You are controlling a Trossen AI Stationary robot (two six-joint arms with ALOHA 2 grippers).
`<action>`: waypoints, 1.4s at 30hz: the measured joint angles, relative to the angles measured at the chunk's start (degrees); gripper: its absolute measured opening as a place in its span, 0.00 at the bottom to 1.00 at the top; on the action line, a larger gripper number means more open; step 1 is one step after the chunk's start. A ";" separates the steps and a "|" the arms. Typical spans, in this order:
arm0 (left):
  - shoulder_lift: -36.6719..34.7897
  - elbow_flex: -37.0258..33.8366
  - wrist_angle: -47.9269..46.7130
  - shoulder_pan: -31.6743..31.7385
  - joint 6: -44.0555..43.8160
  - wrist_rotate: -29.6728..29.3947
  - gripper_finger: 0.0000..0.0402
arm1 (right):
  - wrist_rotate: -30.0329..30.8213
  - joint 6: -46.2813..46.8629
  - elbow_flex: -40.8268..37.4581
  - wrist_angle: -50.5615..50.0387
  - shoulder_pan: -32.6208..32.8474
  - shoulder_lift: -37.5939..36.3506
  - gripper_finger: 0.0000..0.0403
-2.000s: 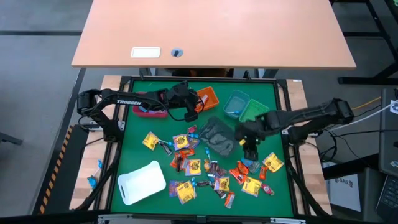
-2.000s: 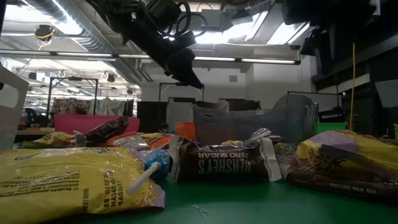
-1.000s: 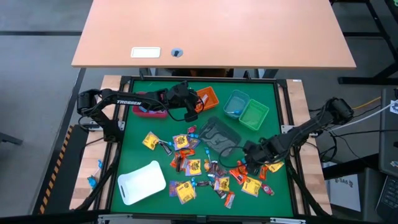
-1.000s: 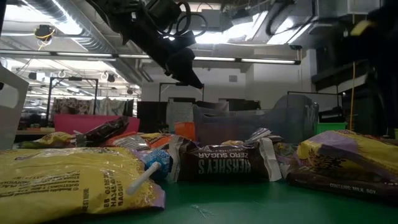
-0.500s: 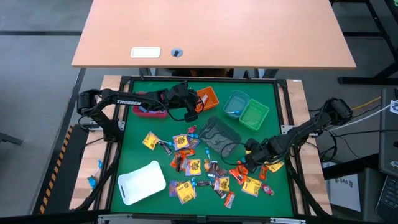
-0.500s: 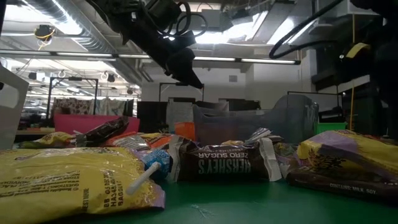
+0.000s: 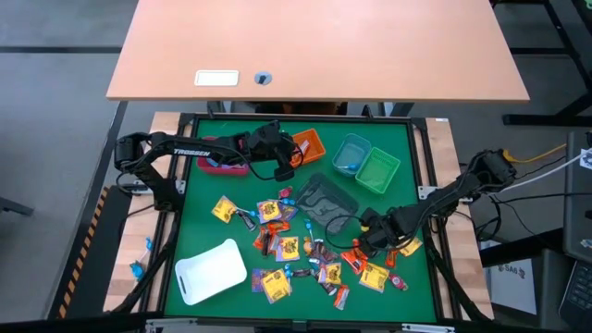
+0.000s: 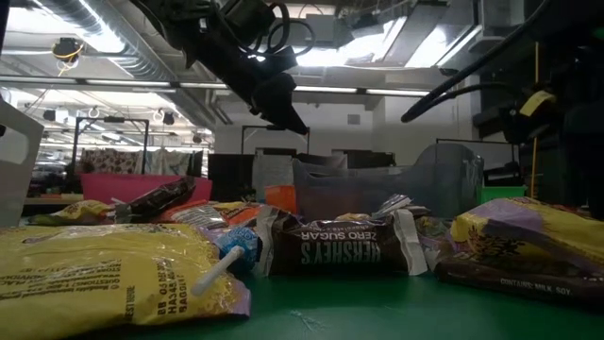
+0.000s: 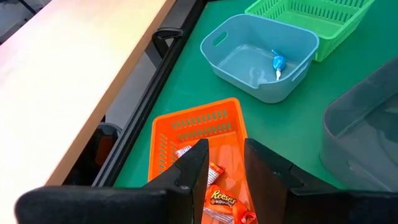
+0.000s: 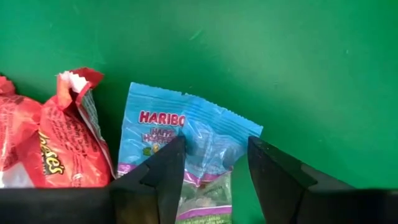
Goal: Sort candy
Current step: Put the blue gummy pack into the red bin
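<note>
Your right gripper (image 10: 211, 180) has come down from beside the green basket (image 7: 378, 170) onto the near-right part of the candy pile (image 7: 305, 245), and its fingers (image 10: 163, 177) now straddle a pale blue Haribo packet (image 10: 186, 140) lying flat on the green worktop (image 10: 280, 56), with a red Reese's wrapper (image 10: 59, 143) just beside it. Those fingers stand apart with the packet between them, not yet pinching it, so my judgement is that a pick is about to begin and the next move is to close. Most of the candy is unsorted, scattered around the grey tray (image 7: 326, 198). Beyond the pile, your left gripper (image 9: 221, 171) hangs over the orange basket (image 9: 194, 127), its fingers narrowly parted and empty, Reese's packets (image 9: 225, 199) lying below. Farther still, the blue bin (image 9: 258, 56) holds one lollipop (image 9: 277, 63)
</note>
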 joint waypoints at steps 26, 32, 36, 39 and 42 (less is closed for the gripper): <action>0.00 0.00 4.16 -2.66 0.06 -0.02 0.23 | 2.85 -9.69 15.44 -28.92 -0.13 0.26 0.02; 0.00 0.00 7.23 -4.68 -0.18 0.00 0.23 | 13.46 -11.51 23.90 -40.80 -0.13 0.21 0.02; 0.00 0.51 7.65 -5.40 -3.87 -0.15 0.28 | 24.19 -15.66 28.00 -43.62 -1.58 0.15 0.01; 0.00 1.63 7.88 -5.59 -6.81 0.03 0.33 | 32.13 -21.12 30.23 -43.32 -4.50 0.13 0.01; 0.00 2.39 7.91 -6.10 -7.49 1.91 0.38 | 38.82 -28.11 31.55 -42.08 -8.56 0.13 0.01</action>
